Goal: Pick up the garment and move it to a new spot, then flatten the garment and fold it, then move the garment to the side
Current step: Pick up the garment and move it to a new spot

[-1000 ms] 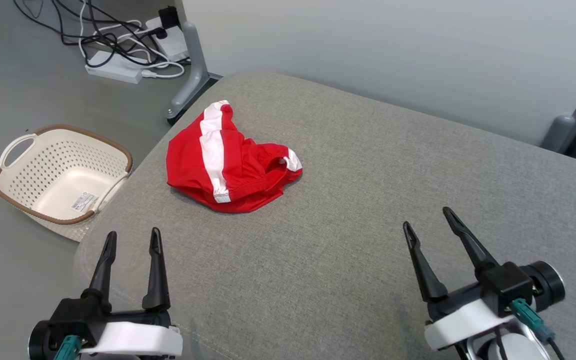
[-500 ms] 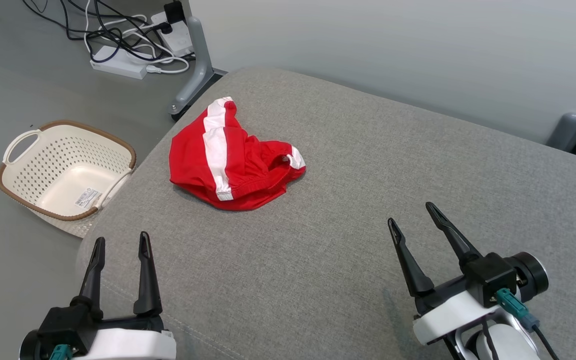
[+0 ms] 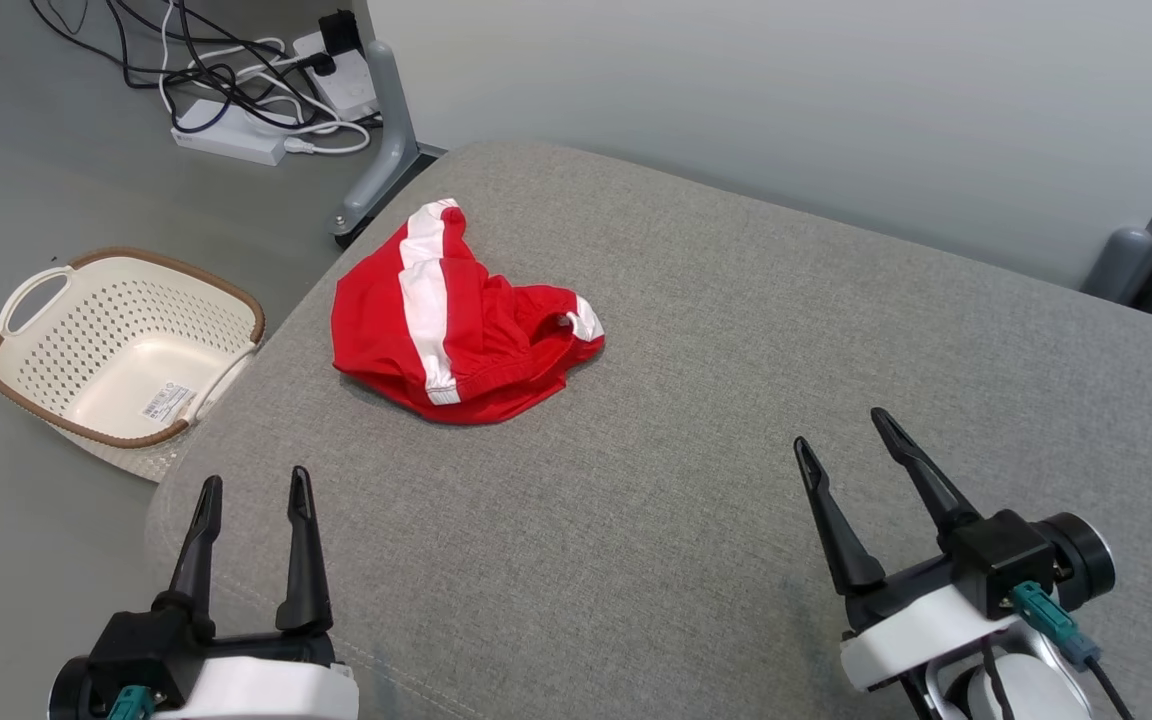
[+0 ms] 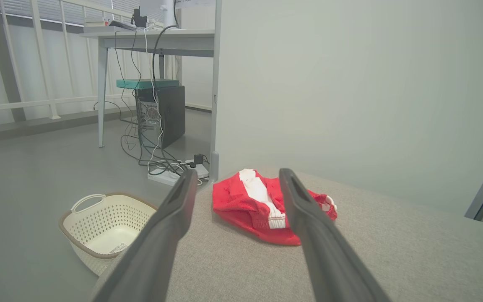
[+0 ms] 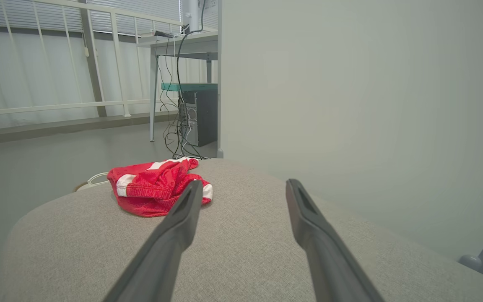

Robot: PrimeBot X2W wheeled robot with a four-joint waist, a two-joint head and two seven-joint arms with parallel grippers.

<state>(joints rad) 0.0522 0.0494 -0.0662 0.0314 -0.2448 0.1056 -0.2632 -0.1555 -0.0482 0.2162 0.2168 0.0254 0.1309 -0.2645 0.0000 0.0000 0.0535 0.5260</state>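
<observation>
At the upper left of the head view, a tangle of cords [image 3: 206,70] lies on the gray floor [image 3: 36,200], with a white power strip [image 3: 226,135] among them. Below that, at the left edge, stands one basket [image 3: 66,350]. It is cream with a brown rim, lots of small holes and two handles. Inside it, on the bottom, is one white sticker [image 3: 168,400]. The basket sits on the floor, just beside the corner of the big gray cushion [image 3: 686,420].

At the lower left is the left gripper [image 3: 255,477]. Its two dark fingers stand wide apart and point up the frame. It holds nothing and hangs over the near corner of the cushion.

A little left of the middle lies the one garment [image 3: 446,320]. It is red with white stripes and bunched up in a heap. It rests on the cushion near the far left edge, well apart from both grippers. In the left wrist view the garment shows between that gripper's two fingers, farther off, with the basket at the lower left.

At the lower right is the right gripper [image 3: 841,428]. Its two fingers are spread wide too, with nothing between them, and they lean toward the upper left. In the right wrist view the garment lies left of the middle.

Across the upper right, behind the cushion, is a plain pale wall [image 3: 786,100].
</observation>
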